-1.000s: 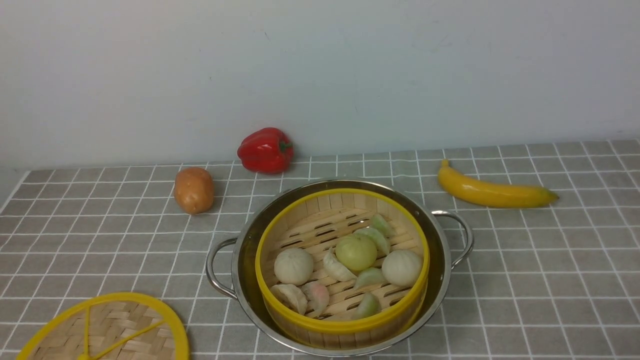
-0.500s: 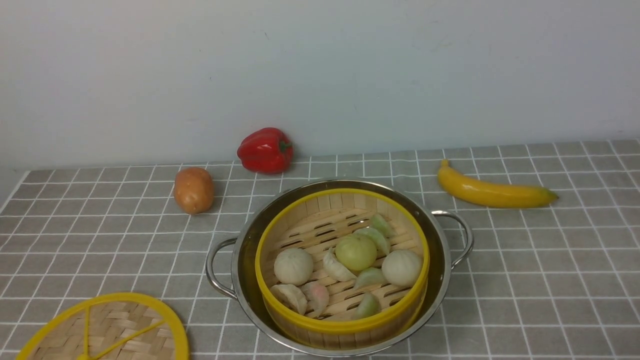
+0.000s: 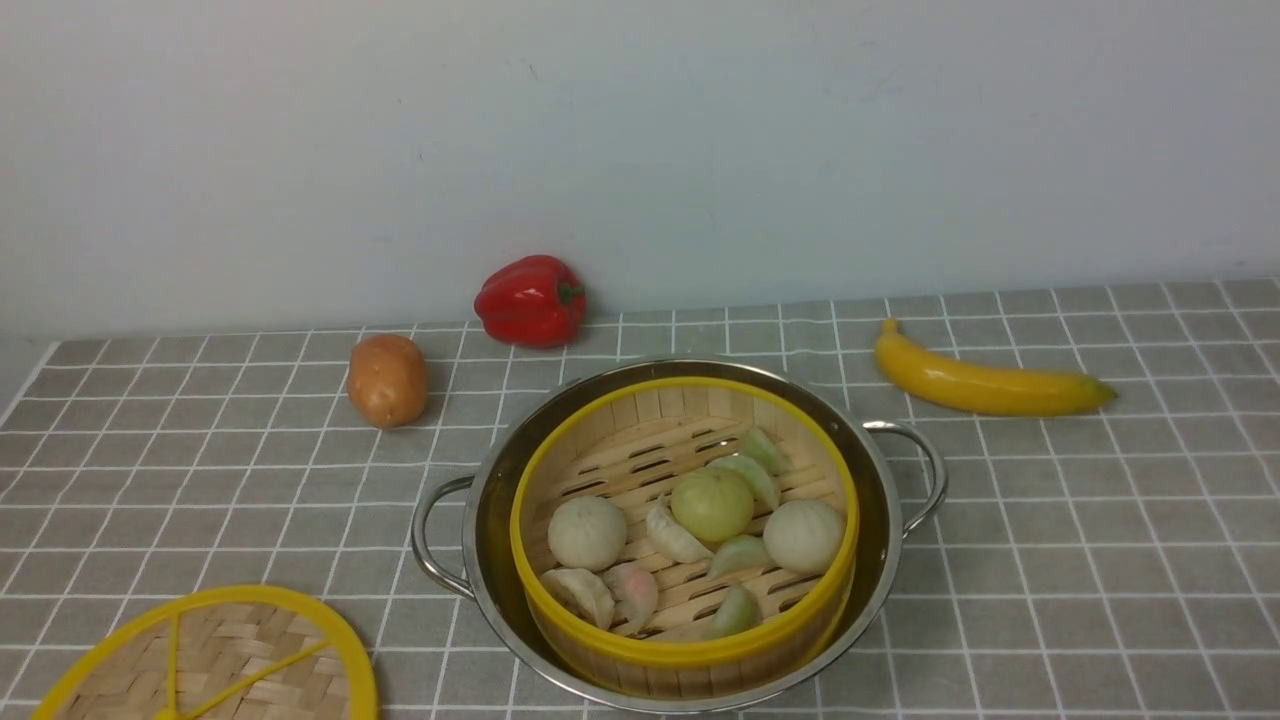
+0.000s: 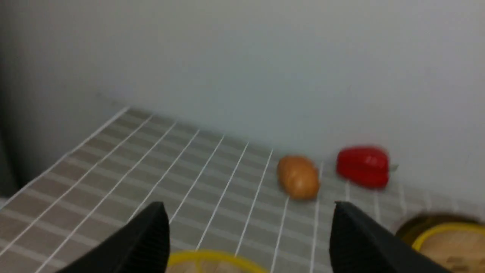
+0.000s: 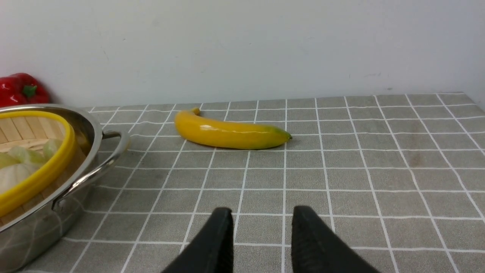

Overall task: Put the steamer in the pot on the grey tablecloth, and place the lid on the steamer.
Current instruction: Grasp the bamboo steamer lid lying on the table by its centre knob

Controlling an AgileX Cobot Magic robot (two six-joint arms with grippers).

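Out of the front view, both arms showed only via wrist cams: the left gripper hung high over the grey tablecloth, aimed at the back wall w/ jaws spread wide & empty, above the lid. The right gripper sat low to the right of the pot, jaws partly apart, nothing btwn them. The steamer stood upright inside the pot, mouth up, pot handles lined approx left-right; the lid lay flat, near-left, apart from the pot.
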